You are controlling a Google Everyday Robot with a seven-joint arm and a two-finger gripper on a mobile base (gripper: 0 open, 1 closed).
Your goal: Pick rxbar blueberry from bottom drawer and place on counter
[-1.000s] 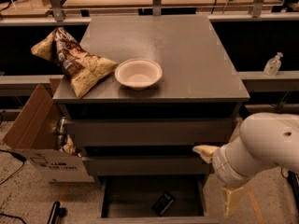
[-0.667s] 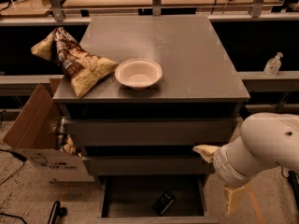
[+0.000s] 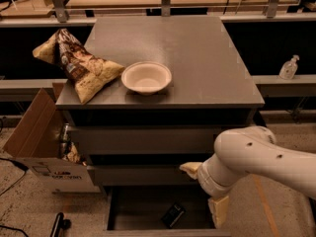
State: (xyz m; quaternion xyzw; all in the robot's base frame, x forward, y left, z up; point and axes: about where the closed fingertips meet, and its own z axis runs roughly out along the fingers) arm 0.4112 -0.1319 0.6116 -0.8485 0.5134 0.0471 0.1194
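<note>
The gripper point(image 3: 201, 194) is hovering over the bottom drawer point(image 3: 133, 206), right side, jaws spread, empty. The rxbar blueberry point(image 3: 173, 215) is lying on drawer floor nr front. Probably best descending slowly, centring over bar w/o hitting the wall.

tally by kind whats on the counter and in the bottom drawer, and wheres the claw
chip bag: 1, on the counter
white bowl: 1, on the counter
rxbar blueberry: 1, in the bottom drawer
total: 3
claw: at the bottom drawer's right side
</note>
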